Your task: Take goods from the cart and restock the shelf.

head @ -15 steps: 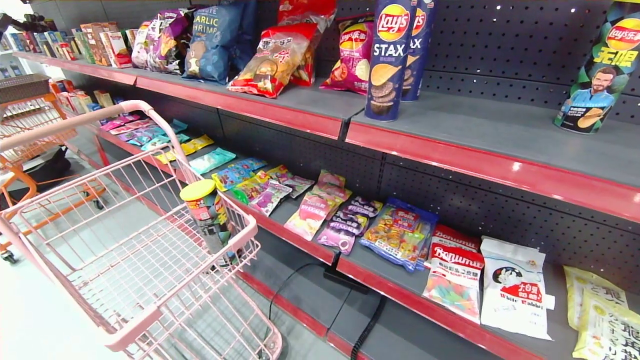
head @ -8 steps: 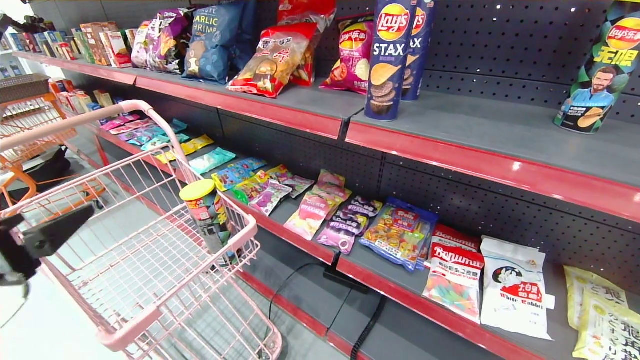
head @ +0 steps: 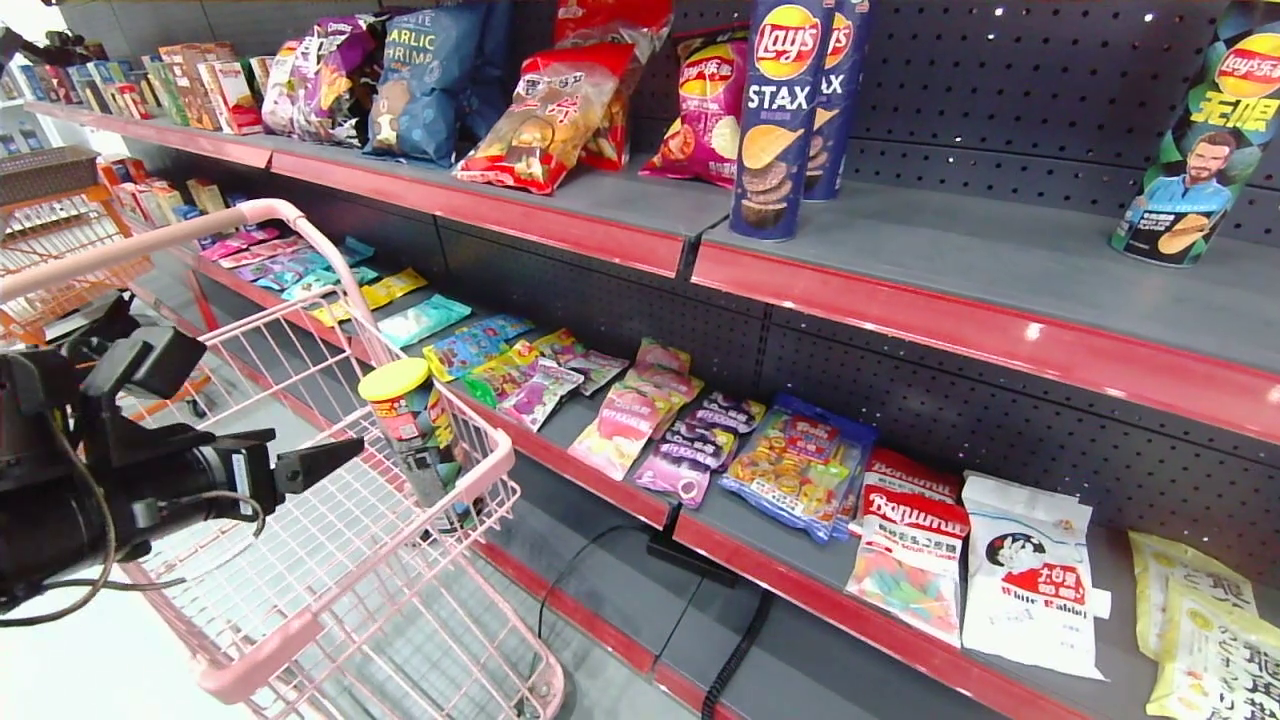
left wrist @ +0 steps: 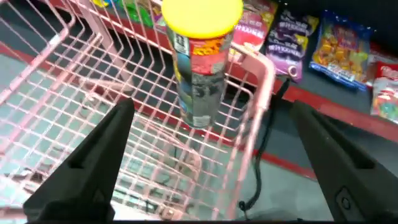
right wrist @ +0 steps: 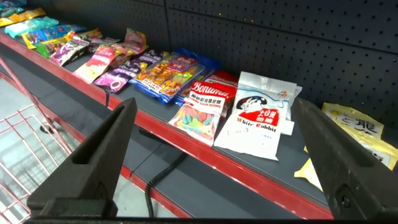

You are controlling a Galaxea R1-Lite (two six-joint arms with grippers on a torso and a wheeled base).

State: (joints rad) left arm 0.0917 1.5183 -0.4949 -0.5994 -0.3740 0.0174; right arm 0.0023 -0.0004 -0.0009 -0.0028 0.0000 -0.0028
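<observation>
Snack shelf [head: 960, 250], pink cart [head: 262, 662], upright yellow-lidded, red-labelled canister [head: 408, 425] inside, both jaws spread wide, empty.

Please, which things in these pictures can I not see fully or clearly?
- Canister, head view: the lower part is partly hidden behind the cart's wires and rim.
- Canister label, left wrist view: blurred.
- Yellow bags, lower shelf, head view: cut off by the picture's edge.
- Green can, upper shelf, head view: its top is cut off.

The left gripper [left wrist: 211, 109] hangs above the cart [head: 497, 462] with its fingers [left wrist: 93, 162] spread wide, while the right gripper [right wrist: 214, 106], outside the cart, gapes equally wide.
</observation>
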